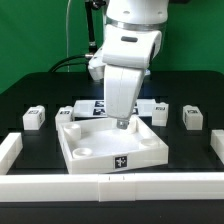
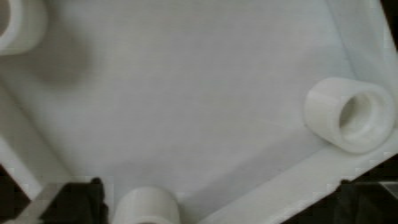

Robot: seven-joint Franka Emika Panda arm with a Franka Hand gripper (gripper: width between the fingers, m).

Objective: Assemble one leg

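Note:
Several small white legs with black-and-white tags stand on the black table in the exterior view: two at the left [image 1: 35, 118] [image 1: 68, 113] and two at the right [image 1: 157, 108] [image 1: 191, 117]. The large white square panel [image 1: 92, 150] lies in the middle. My gripper [image 1: 122, 123] hangs low over the panel's inside, holding nothing. In the wrist view the gripper [image 2: 217, 205] is open, its dark fingers [image 2: 75, 200] wide apart over the panel floor [image 2: 178, 110]. A round corner socket [image 2: 143, 205] lies between them, close to one finger. No leg shows in the wrist view.
The marker board [image 1: 97, 104] lies behind the panel. White rails border the table at the front [image 1: 110, 185], left [image 1: 10, 148] and right [image 1: 216, 145]. Other round sockets of the panel show in the wrist view [image 2: 347, 113] [image 2: 18, 30].

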